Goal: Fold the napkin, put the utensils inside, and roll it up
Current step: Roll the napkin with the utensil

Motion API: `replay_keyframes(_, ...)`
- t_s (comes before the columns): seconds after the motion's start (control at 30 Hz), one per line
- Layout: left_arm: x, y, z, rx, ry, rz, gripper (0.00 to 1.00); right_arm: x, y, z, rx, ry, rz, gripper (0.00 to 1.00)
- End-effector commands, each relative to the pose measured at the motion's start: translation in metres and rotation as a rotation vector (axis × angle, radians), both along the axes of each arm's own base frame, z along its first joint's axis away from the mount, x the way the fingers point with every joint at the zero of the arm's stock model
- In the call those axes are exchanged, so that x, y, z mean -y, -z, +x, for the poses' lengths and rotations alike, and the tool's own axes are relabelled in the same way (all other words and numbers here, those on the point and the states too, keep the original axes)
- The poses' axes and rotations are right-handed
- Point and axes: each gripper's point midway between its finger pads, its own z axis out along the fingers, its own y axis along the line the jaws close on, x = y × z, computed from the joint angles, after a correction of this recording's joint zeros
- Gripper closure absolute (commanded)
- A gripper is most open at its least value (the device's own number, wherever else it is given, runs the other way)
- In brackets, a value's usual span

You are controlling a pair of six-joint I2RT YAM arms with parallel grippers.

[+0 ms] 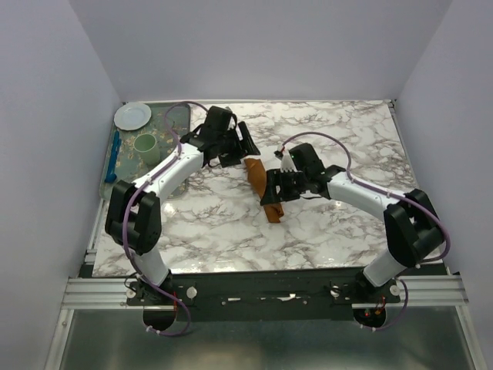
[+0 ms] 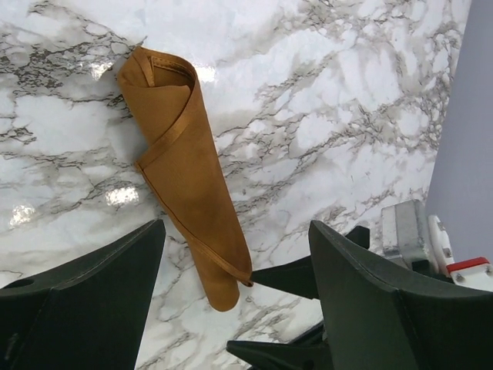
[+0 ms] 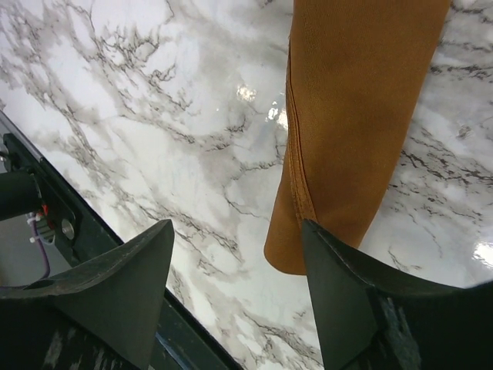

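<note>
The rust-orange napkin (image 1: 256, 173) lies rolled into a long tube on the marble table, slanting from far left to near right. In the left wrist view the napkin (image 2: 189, 166) shows its open spiral end at the top and its narrow end between my fingers. My left gripper (image 1: 235, 150) hovers open over the far end, holding nothing. My right gripper (image 1: 279, 187) is open at the near end. There the napkin (image 3: 354, 116) lies beside and partly behind the right finger (image 3: 362, 308), not clamped. The right gripper's fingers (image 2: 293, 279) are above the roll. No utensils are visible in the roll.
A green tray (image 1: 176, 116) at the back left holds a white plate (image 1: 132, 116), a green cup (image 1: 146, 146) and a blue utensil (image 1: 115, 154). The table's near edge and black rail (image 3: 46, 208) lie close to the right gripper.
</note>
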Motion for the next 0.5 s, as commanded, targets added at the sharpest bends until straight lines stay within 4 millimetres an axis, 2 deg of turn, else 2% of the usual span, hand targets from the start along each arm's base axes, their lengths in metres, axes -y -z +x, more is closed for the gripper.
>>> replay_keyframes(0.0, 0.005, -0.037, -0.006, 0.065, 0.049, -0.069, 0.15, 0.013, -0.034, 0.012, 0.116, 0.023, -0.066, 0.23)
replay_keyframes(0.13, -0.002, -0.052, -0.014, 0.096, 0.083, -0.094, 0.15, 0.031, -0.068, 0.012, 0.203, 0.055, -0.108, 0.21)
replay_keyframes(0.17, -0.003, -0.066, -0.020, 0.131, 0.102, -0.116, 0.14, 0.035, -0.078, 0.013, 0.226, 0.064, -0.110, 0.20)
replay_keyframes(0.23, -0.005, -0.075, -0.028, 0.158, 0.139, -0.153, 0.13, 0.050, -0.089, 0.011, 0.262, 0.095, -0.150, 0.18)
replay_keyframes(0.27, -0.009, -0.093, -0.036, 0.212, 0.157, -0.164, 0.12, 0.059, -0.106, 0.009, 0.310, 0.121, -0.145, 0.16)
replay_keyframes(0.33, -0.014, -0.103, -0.047, 0.260, 0.182, -0.170, 0.11, 0.082, -0.119, 0.007, 0.362, 0.185, -0.197, 0.06)
replay_keyframes(0.37, -0.019, -0.124, -0.057, 0.317, 0.190, -0.186, 0.10, 0.090, -0.125, 0.006, 0.381, 0.212, -0.207, 0.02)
replay_keyframes(0.4, -0.021, -0.131, -0.064, 0.348, 0.206, -0.193, 0.09, 0.100, -0.146, 0.001, 0.440, 0.249, -0.190, 0.00)
replay_keyframes(0.43, -0.023, -0.136, -0.069, 0.374, 0.214, -0.205, 0.07, 0.111, -0.152, -0.002, 0.456, 0.282, -0.212, 0.00)
replay_keyframes(0.47, -0.028, -0.154, -0.079, 0.424, 0.221, -0.225, 0.06, 0.119, -0.162, -0.006, 0.482, 0.312, -0.212, 0.00)
